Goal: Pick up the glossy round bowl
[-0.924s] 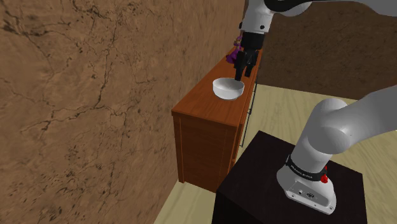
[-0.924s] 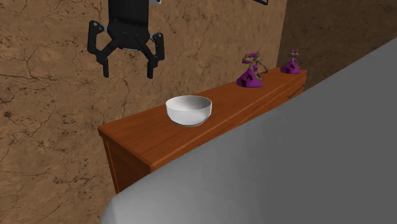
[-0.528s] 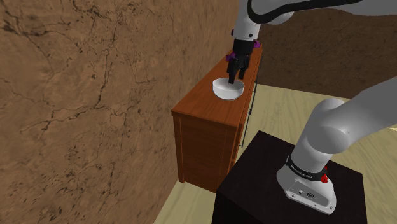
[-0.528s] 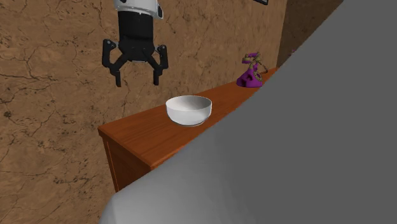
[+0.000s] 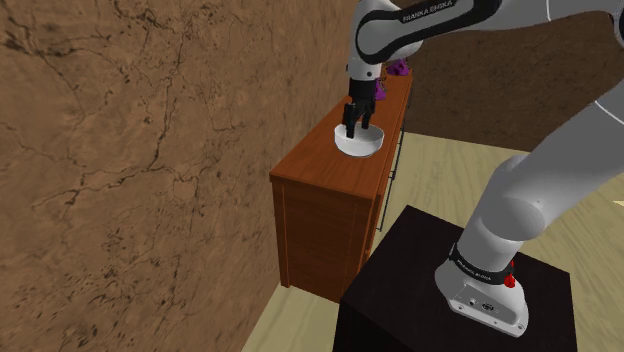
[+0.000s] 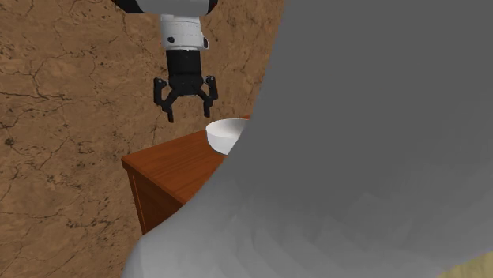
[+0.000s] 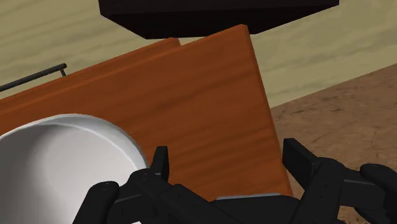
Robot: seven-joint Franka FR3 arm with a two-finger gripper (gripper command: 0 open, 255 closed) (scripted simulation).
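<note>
Cabinet: A wooden cabinet [image 5: 320, 200] [image 6: 170, 162] [image 7: 191, 95] stood with its back against a brown cracked wall [image 5: 130, 150]. It was taken as the reference for all positions below.
Bowl: A white round bowl [image 5: 365, 146] [image 6: 223, 134] [image 7: 57, 172] sat upright on the cabinet top, near its near end. Nothing was seen inside it.
Gripper: The black gripper [image 5: 357, 130] [image 6: 188, 117] [image 7: 228, 156] hung pointing down over the cabinet top, at the bowl's wall-side rim. Its fingers were spread apart and clasped nothing.
Finger placement: In the wrist view one fingertip [image 7: 161, 156] lay at the bowl's rim. Bare cabinet top showed between the two fingers.
Contact: Whether that finger touched the rim could not be determined.
Other item: A small purple object [image 5: 398, 68] stood at the cabinet's far end, well apart from the bowl.
Stand: The dark box stand [image 5: 400, 290] sat on the pale floor [image 5: 450, 170] in front of the cabinet.
Arm: A grey arm link [image 6: 371, 158] hid the bowl's far side and much of the cabinet in the second exterior view.
</note>
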